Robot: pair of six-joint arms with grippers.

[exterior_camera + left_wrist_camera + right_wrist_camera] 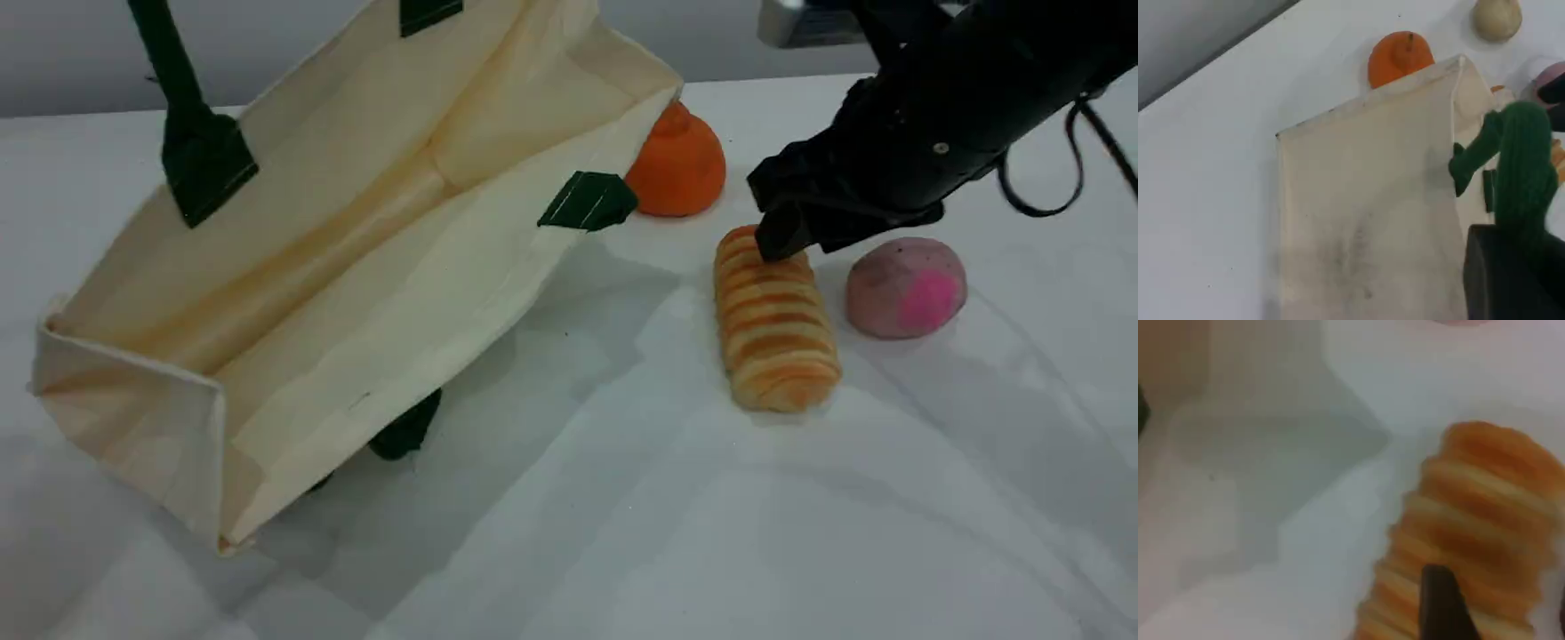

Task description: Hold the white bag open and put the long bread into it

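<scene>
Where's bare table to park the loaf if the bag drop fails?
Widest bare table lies nearer the camera than the ridged golden long bread, right of the cream canvas white bag. Crowded farther back: orange fruit, pink-spotted round bun and right gripper.

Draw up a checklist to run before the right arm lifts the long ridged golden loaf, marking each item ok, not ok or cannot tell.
1. Left tool shut on the thick dark green rope handle: ok.
2. Cream-white canvas bag mouth held open: ok.
3. Right tool at the long ridged golden loaf: ok.
4. Right tool closed on loaf: not ok, open.
5. Loaf clear of the pink-spotted round bun: ok.
</scene>
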